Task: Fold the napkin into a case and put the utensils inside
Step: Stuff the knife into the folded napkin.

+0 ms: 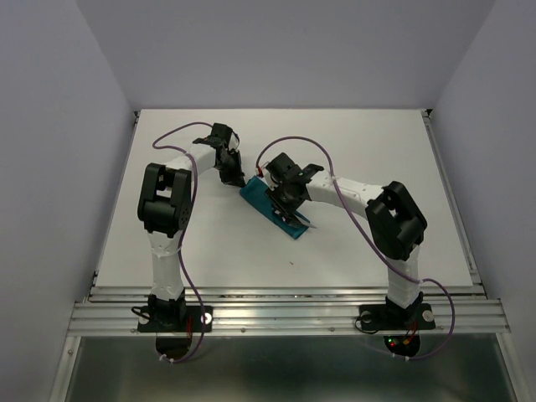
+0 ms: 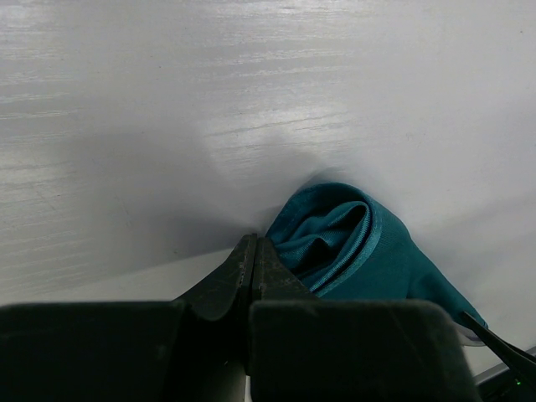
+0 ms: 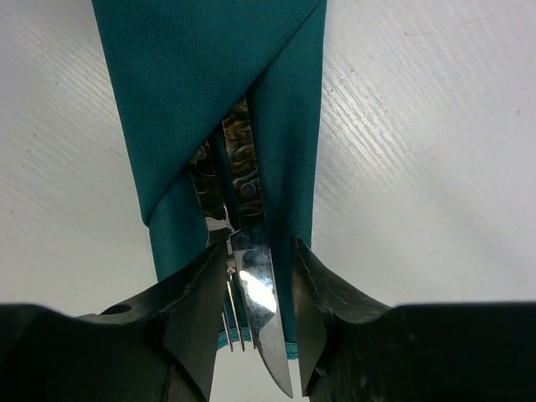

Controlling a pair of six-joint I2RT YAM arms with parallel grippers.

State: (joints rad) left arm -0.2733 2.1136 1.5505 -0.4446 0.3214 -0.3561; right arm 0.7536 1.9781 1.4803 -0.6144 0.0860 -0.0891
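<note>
The teal napkin lies folded into a long narrow case [image 1: 270, 203] slanting across the middle of the table. In the right wrist view the case [image 3: 209, 75] opens toward me, with the knife [image 3: 258, 293] and fork [image 3: 227, 311] tucked in its slit. Their handles are inside, while blade and tines stick out past the hem. My right gripper [image 3: 258, 244] straddles those ends, jaws apart, with a gap beside the blade. My left gripper [image 2: 254, 251] is shut on the edge of the napkin. It rests on the table at the far rolled end of the case [image 2: 352, 243].
The white table [image 1: 352, 142] is bounded by grey walls at the back and sides. An aluminium rail [image 1: 285, 314] carrying both arm bases runs along the near edge. A purple cable loops above each arm.
</note>
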